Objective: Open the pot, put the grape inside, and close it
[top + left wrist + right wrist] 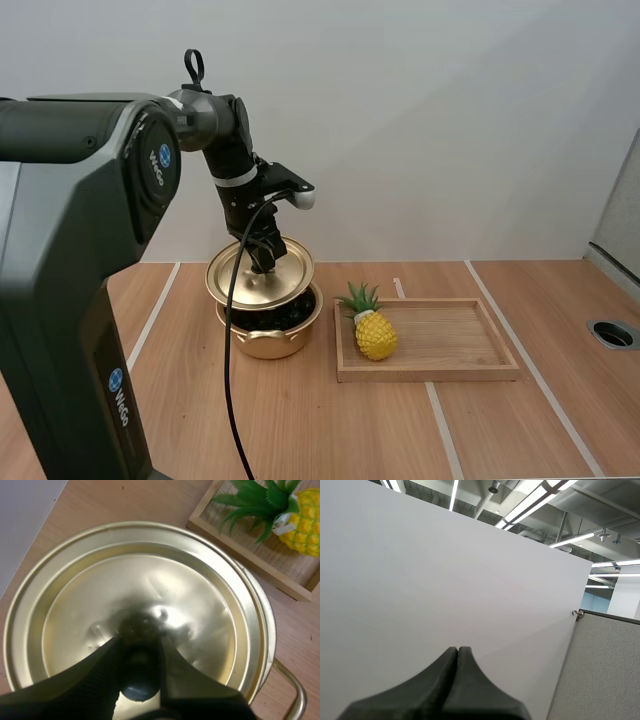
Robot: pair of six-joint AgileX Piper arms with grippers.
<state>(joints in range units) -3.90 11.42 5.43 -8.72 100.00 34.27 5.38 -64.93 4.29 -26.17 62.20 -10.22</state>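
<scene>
My left gripper (264,262) is shut on the dark knob (139,682) of the golden lid (258,277). The lid (150,590) hangs slightly tilted just above the golden pot (272,341), whose front stays uncovered. Dark grapes (278,318) lie inside the pot under the lid's front edge. In the left wrist view the pot's rim and one handle (295,692) stick out past the lid. My right gripper (457,651) is shut with nothing in it, its fingers lying together as one dark wedge in front of a plain white wall.
A wooden tray (455,345) lies to the right of the pot, with a toy pineapple (374,334) at its left end. The tray's corner (250,542) and the pineapple (302,522) are close to the lid.
</scene>
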